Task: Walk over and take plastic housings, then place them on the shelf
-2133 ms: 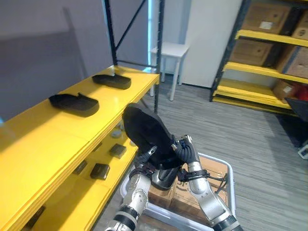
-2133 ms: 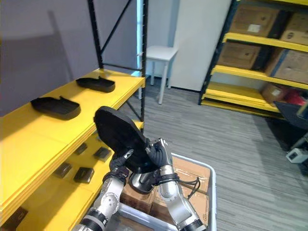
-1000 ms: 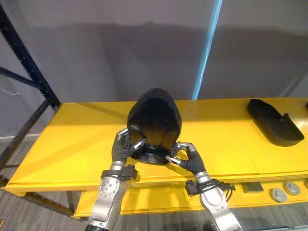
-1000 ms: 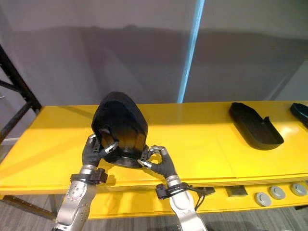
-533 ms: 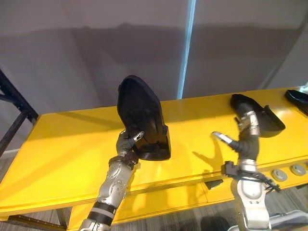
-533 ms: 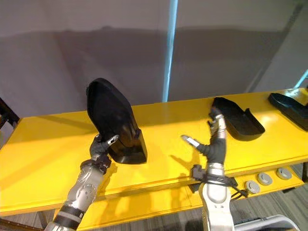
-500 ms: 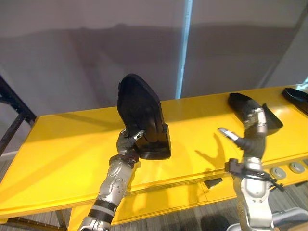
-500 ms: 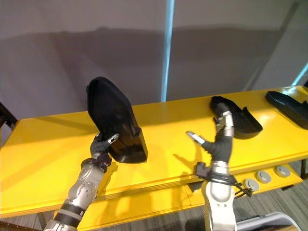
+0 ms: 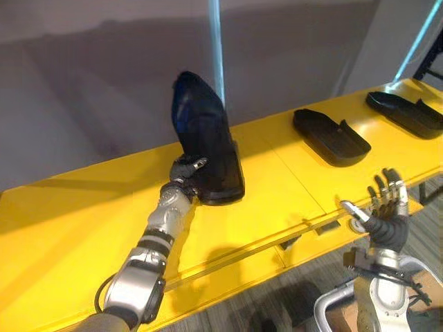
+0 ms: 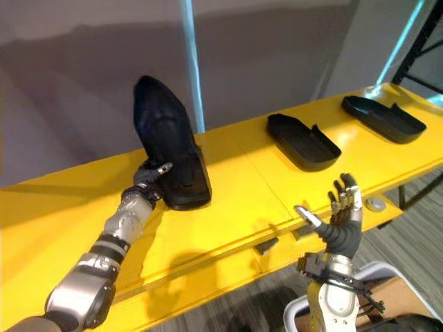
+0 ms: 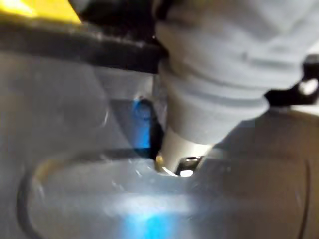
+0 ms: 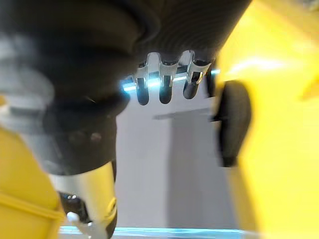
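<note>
Left eye view: your left hand is curled round the lower left edge of the black housing. The housing stands on its narrow end on the yellow shelf, tall and not laid flat. Your right hand hangs in front of the shelf's front edge, fingers spread wide and holding nothing, well apart from the housing.

The risk is a topple. The housing rests on a small base and only one hand steadies it, so I judge that letting go now would let it fall over. If it tips forward it could slide toward the shelf's front edge and drop off. Pulling your left hand away sideways could also drag the base with it.

A second housing and a third housing lie flat further to your right, which looks the safer resting pose.
</note>
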Tool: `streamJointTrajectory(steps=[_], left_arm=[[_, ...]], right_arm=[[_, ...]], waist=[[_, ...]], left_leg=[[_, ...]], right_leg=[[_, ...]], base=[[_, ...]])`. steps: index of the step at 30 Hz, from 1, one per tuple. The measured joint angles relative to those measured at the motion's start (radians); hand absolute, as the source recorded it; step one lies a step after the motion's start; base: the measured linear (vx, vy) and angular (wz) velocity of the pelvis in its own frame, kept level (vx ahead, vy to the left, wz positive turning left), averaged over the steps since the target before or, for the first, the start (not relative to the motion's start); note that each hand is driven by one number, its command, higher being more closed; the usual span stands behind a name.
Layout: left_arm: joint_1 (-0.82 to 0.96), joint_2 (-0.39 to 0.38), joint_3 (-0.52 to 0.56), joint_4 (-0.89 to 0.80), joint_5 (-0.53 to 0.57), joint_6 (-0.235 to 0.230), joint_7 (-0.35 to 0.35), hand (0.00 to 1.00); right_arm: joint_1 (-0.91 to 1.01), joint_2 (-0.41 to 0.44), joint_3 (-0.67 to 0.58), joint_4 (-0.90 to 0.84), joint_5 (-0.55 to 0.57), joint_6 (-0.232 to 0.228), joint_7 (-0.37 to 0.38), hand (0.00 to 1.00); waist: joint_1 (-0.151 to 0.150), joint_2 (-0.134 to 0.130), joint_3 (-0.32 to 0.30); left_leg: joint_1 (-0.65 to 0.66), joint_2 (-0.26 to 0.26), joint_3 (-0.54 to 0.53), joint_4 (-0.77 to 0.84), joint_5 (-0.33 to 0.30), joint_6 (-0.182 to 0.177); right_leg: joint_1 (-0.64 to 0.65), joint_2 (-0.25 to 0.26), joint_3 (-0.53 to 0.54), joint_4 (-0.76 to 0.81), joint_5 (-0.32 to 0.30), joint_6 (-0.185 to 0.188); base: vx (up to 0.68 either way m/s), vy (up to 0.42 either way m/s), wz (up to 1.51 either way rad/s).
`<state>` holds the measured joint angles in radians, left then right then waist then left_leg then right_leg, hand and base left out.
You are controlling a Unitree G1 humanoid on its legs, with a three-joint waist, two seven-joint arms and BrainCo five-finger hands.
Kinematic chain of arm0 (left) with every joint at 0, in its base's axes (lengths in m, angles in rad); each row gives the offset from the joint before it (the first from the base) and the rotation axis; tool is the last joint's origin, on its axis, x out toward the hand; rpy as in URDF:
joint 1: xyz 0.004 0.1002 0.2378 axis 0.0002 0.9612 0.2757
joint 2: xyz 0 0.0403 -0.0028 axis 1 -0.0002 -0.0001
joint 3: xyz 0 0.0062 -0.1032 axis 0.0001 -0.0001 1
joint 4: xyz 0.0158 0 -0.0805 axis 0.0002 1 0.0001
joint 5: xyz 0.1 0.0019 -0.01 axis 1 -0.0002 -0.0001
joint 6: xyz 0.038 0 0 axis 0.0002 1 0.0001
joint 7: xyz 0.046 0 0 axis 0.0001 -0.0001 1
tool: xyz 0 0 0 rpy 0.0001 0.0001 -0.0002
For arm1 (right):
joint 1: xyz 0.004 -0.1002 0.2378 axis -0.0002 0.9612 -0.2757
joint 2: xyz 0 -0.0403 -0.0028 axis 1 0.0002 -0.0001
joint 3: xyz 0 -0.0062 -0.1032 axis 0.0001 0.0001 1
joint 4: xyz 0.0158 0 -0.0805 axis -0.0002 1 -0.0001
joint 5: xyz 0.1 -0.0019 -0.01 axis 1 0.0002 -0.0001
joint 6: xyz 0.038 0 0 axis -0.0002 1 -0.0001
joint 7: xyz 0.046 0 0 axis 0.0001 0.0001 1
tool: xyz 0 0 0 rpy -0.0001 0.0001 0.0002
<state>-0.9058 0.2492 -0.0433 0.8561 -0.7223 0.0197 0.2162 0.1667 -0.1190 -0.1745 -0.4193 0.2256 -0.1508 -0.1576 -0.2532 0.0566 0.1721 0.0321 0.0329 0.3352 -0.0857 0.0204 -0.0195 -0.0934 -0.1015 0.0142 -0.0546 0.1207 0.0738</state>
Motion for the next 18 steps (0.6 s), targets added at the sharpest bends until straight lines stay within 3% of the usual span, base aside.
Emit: streamJointTrajectory(steps=[3,4,10,18], left_arm=[[-0.041,0.005,0.022,0.077,0.044,0.024,0.021,1.00],[-0.042,0.005,0.031,0.076,0.065,0.024,0.027,0.00],[-0.071,0.010,0.060,0.078,0.139,0.025,0.061,0.00],[-0.077,0.026,0.079,0.079,0.386,0.049,0.058,0.00]], right_arm=[[0.040,0.001,0.001,0.000,-0.023,0.007,0.027,0.00],[0.049,0.001,0.000,0.000,-0.034,0.011,0.032,0.00],[0.078,0.008,0.001,0.000,-0.065,0.013,0.052,0.00],[0.120,0.018,0.039,0.000,-0.065,0.013,0.076,0.00]], waist=[[-0.010,0.000,0.033],[-0.011,0.002,0.039],[-0.008,0.002,0.065],[-0.002,0.002,0.088]], left_leg=[[-0.009,-0.001,0.015,0.000,0.001,0.000],[-0.009,0.000,0.016,0.000,0.001,0.000],[-0.007,0.002,0.016,0.001,0.001,-0.001],[0.002,0.002,0.015,0.001,0.001,-0.001]], right_leg=[[-0.012,0.001,0.009,-0.007,0.009,-0.001],[-0.013,0.001,0.010,-0.007,0.009,-0.001],[-0.011,0.003,0.009,-0.007,0.009,-0.001],[-0.002,0.003,0.007,-0.008,0.009,-0.001]], base=[[-0.04,-0.010,-0.15],[-0.03,-0.015,-0.03],[0.00,0.000,0.00],[0.00,-0.001,0.00]])
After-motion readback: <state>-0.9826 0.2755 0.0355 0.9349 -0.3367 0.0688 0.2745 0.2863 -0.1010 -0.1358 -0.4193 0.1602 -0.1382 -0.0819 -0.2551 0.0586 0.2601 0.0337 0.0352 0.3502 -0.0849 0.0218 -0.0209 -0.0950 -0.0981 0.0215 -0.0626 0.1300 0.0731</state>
